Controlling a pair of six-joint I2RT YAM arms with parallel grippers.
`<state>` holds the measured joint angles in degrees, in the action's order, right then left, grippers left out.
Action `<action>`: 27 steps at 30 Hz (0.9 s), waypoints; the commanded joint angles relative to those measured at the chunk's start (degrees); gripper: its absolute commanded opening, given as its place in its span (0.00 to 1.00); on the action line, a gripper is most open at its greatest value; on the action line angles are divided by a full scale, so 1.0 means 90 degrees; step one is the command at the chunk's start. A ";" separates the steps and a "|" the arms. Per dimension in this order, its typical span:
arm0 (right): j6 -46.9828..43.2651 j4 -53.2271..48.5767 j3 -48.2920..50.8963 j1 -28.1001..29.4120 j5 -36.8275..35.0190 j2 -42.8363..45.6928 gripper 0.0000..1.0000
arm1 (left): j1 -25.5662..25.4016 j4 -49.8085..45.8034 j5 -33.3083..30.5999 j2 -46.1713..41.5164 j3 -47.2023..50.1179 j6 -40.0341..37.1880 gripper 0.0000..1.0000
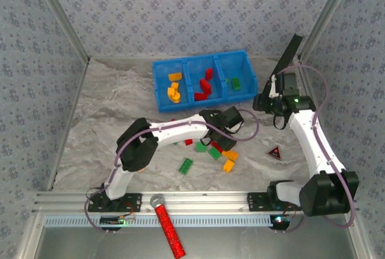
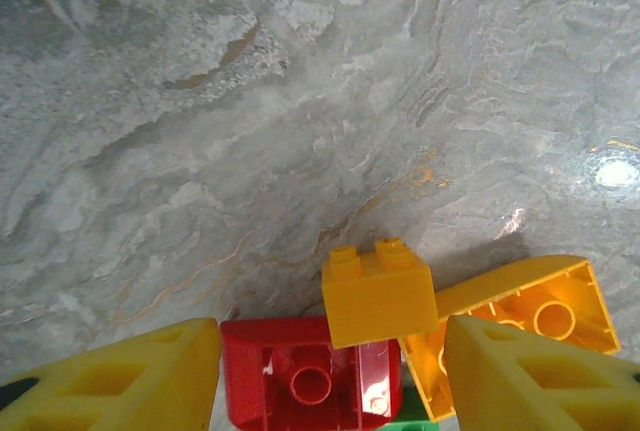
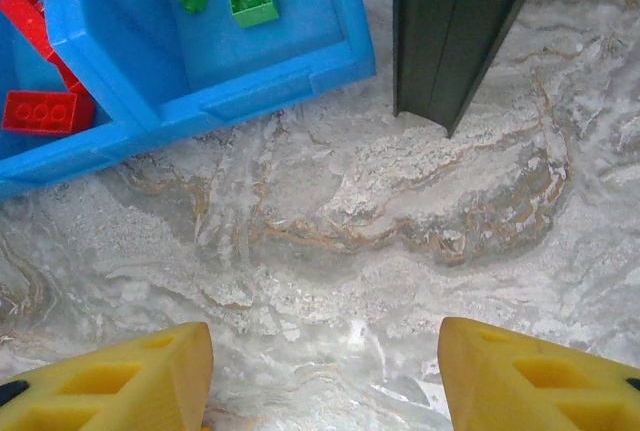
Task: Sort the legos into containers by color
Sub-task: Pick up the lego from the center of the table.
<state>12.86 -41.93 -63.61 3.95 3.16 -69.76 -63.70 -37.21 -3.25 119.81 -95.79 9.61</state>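
The left gripper (image 2: 328,341) stands open astride a yellow brick (image 2: 380,301) and a red brick (image 2: 300,381). The right gripper (image 3: 325,341) is open over the bench (image 3: 330,221), with the blue tray (image 3: 260,86) ahead.

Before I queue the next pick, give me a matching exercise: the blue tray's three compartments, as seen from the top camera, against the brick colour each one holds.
Compartments of the blue tray:
1. left compartment
2. middle compartment
3. right compartment

Contents:
a. green bricks
b. yellow-orange bricks
c. red bricks

Pairs: 1-b, 2-c, 3-a.
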 commanded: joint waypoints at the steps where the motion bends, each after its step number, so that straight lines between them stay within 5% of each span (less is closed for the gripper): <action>1: 0.0065 -0.0166 0.0186 -0.0164 0.0271 0.0360 0.63 | -0.0083 0.0010 0.0203 0.0185 -0.0317 -0.0047 0.61; 27: -0.0038 0.0113 0.0695 -0.0487 0.0505 0.0529 0.57 | -0.0090 -0.0347 0.0360 0.1085 -0.0956 0.0678 0.55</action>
<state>12.86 -41.34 -57.78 -0.14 6.70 -65.56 -64.25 -37.76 -0.64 128.44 -102.37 14.39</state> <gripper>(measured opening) 0.576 0.557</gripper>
